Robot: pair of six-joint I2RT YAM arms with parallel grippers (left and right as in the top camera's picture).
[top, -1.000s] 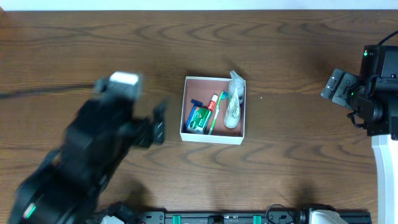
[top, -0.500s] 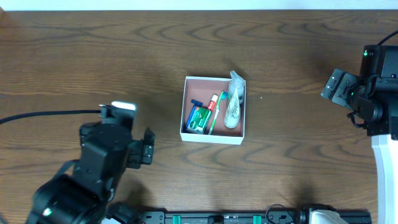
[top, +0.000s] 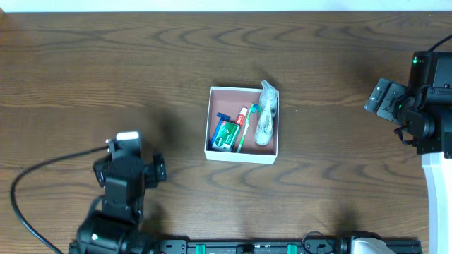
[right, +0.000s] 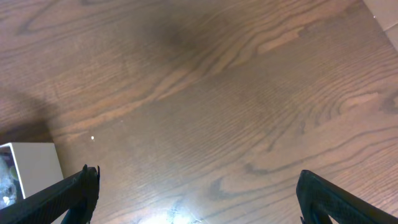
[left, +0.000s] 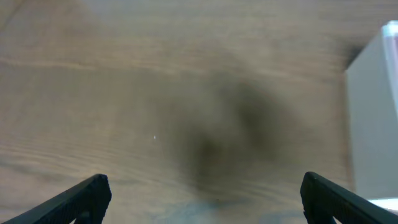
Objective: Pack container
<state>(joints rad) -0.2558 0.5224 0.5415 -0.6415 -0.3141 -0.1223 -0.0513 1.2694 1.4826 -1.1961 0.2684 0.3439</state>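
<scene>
The container [top: 242,156] is a square white-walled box with a pinkish-brown inside at the table's middle. It holds a green and blue packet, a green toothbrush, a red and white tube and a clear wrapped item. Its white wall shows in the left wrist view [left: 373,112] and in the right wrist view [right: 28,168]. My left gripper [top: 161,169] is open and empty, low at the front left, well away from the box; its fingertips frame bare wood in its wrist view [left: 202,193]. My right gripper [top: 381,99] is open and empty at the far right; it shows in its wrist view [right: 196,193].
The brown wooden table fills the view. A black cable [top: 42,169] loops from the left arm across the front left. A black rail [top: 268,247] runs along the front edge. The right arm's white base [top: 438,197] stands at the right edge.
My left arm has pulled back toward the front left, away from the container, and sits lower in view. The right arm and the box contents have not moved.
</scene>
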